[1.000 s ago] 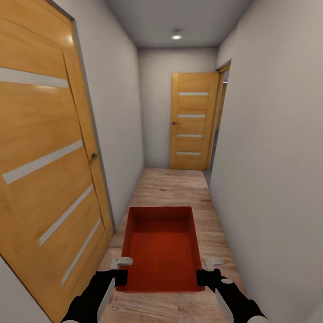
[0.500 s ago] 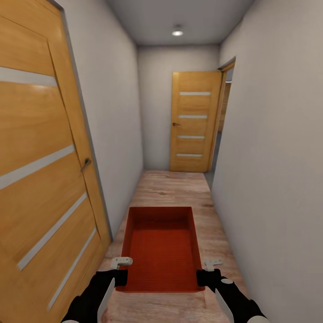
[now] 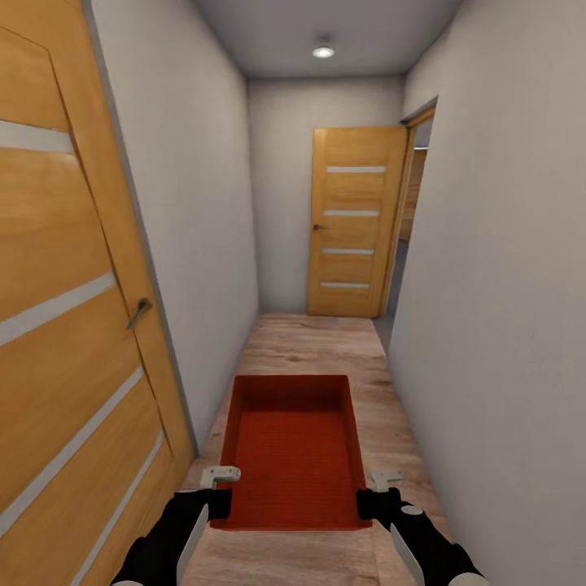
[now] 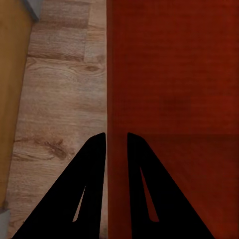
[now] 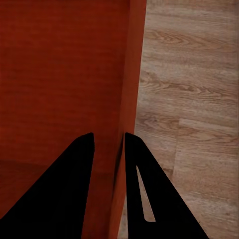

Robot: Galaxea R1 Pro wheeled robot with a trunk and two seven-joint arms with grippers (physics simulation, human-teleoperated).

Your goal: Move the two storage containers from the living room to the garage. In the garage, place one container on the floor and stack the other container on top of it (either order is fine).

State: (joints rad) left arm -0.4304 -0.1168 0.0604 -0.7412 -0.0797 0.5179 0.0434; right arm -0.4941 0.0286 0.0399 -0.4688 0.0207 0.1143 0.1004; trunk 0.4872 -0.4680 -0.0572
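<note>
One red bin [image 3: 293, 452] is in sight, with two pincers, the left [image 3: 218, 488] and the right [image 3: 376, 491]. Two wooden doors, one near [image 3: 73, 325] and one far [image 3: 350, 224]. One ceiling light [image 3: 323, 52].

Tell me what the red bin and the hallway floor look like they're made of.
The bin looks like thin molded plastic: uniform matte red-orange, straight thin walls, finely ribbed bottom. The floor looks like light wood planks or laminate: grain, knots and plank seams show.

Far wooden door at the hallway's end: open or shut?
Open. The far door is swung back against the end wall, leaving a gap at its right edge through which another room shows.
</note>
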